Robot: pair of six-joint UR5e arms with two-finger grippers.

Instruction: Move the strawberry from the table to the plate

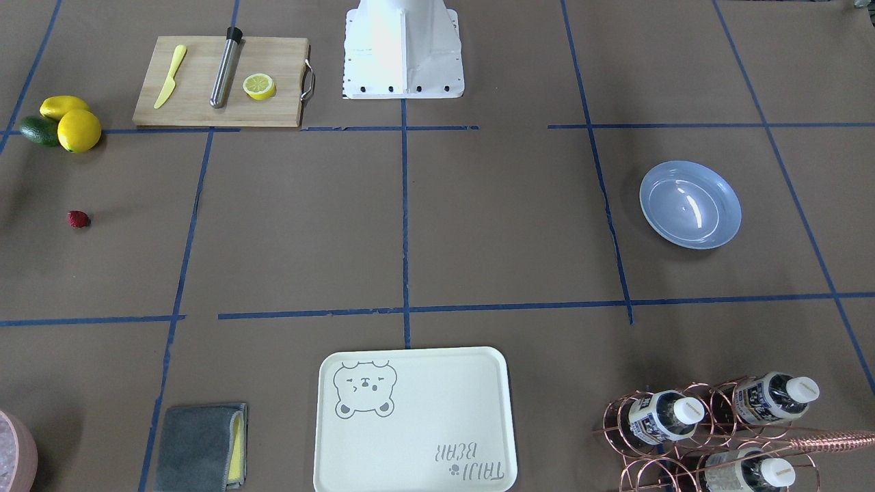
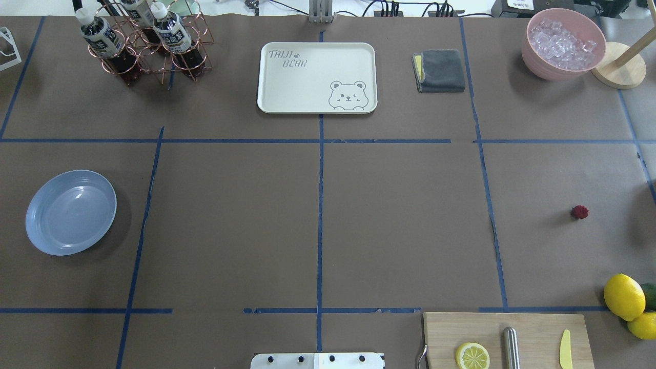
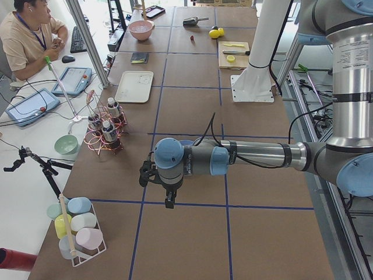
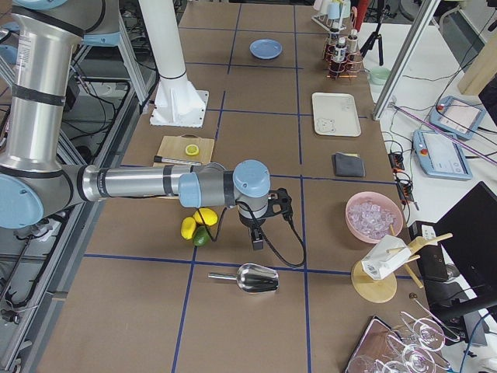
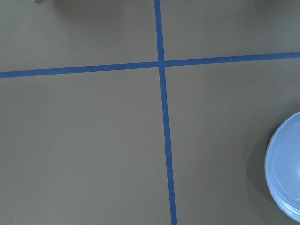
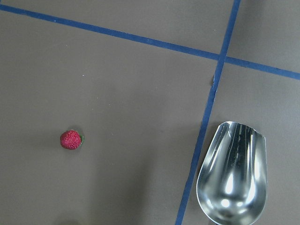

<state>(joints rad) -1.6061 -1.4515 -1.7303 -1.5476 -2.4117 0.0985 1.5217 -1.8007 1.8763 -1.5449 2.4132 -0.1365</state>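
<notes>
The strawberry (image 1: 78,219) (image 2: 579,211) lies alone on the brown table (image 2: 400,220), far on the robot's right. It also shows in the right wrist view, strawberry (image 6: 71,139), left of centre and below the camera. The light-blue plate (image 1: 690,203) (image 2: 70,212) sits far on the robot's left, with nothing in it; its rim, plate (image 5: 286,173), edges into the left wrist view. My left gripper (image 3: 169,200) and right gripper (image 4: 257,238) show only in the side views, hanging above the table, so I cannot tell whether they are open or shut.
A cutting board (image 2: 505,338) holds a lemon half, a metal rod and a yellow knife. Two lemons (image 2: 623,296) and an avocado lie nearby. A metal scoop (image 6: 232,173) lies right of the strawberry. Bear tray (image 2: 316,77), grey cloth (image 2: 439,70), bottle rack (image 2: 143,41) and pink ice bowl (image 2: 562,43) line the far edge.
</notes>
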